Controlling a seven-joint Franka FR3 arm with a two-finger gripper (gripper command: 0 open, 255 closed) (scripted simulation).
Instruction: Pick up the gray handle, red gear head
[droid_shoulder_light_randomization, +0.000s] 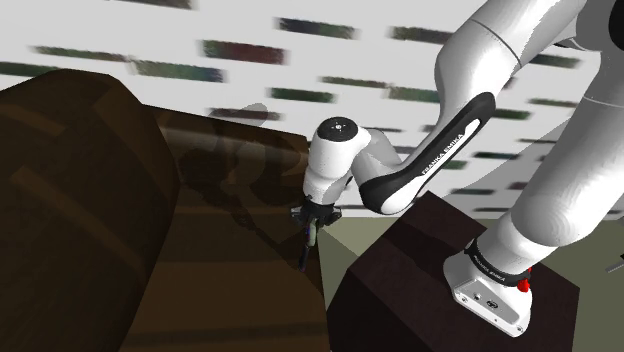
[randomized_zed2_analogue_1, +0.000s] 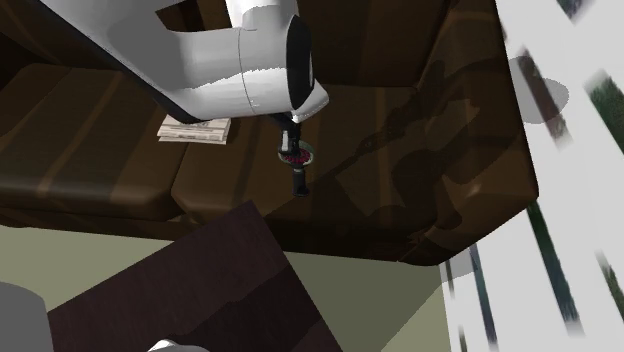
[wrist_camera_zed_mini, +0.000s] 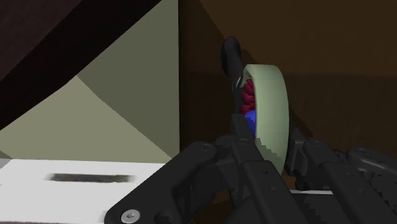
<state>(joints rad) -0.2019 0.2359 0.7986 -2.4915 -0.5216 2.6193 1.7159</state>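
Gripper (wrist_camera_zed_mini: 270, 146): one, with two black fingers (wrist_camera_zed_mini: 312, 156). They are clamped on the gear-head tool (wrist_camera_zed_mini: 273, 95), one on each side of its head. The grip is firm, with no gap showing at either pad.

Tool count: one. Parts seen in the wrist view:
- one pale green ring (wrist_camera_zed_mini: 277, 76) around the head
- a row of red teeth (wrist_camera_zed_mini: 248, 92) inside the ring
- one small blue piece (wrist_camera_zed_mini: 250, 118) beside the teeth
- one dark handle (wrist_camera_zed_mini: 229, 54), which runs straight away from the fingers, past the head

Position relative to the hand: the head sits between the fingertips and the handle hangs below them. In the shoulder view the gripper (droid_shoulder_light_randomization: 313, 218) points down and the tool (droid_shoulder_light_randomization: 308, 240) hangs from it as a thin dark bar. It lies just at the front edge of the sofa (droid_shoulder_light_randomization: 80, 200). In the second exterior view the gripper (randomized_zed2_analogue_1: 291, 135) holds the tool (randomized_zed2_analogue_1: 296, 160) over the seat of the sofa (randomized_zed2_analogue_1: 420, 100), near its front edge. I cannot tell whether the handle tip touches the cushion.

Surroundings, counted:
- one dark brown sofa
- one stack of papers (randomized_zed2_analogue_1: 195, 130) on the seat, to the second exterior view's left of the tool and apart from it
- one dark brown stand (droid_shoulder_light_randomization: 400, 270), at the shoulder view's lower right
- olive floor (randomized_zed2_analogue_1: 340, 275) between the stand (randomized_zed2_analogue_1: 200, 280) and the sofa
- white wall (droid_shoulder_light_randomization: 200, 30) with blurred dark dashes behind
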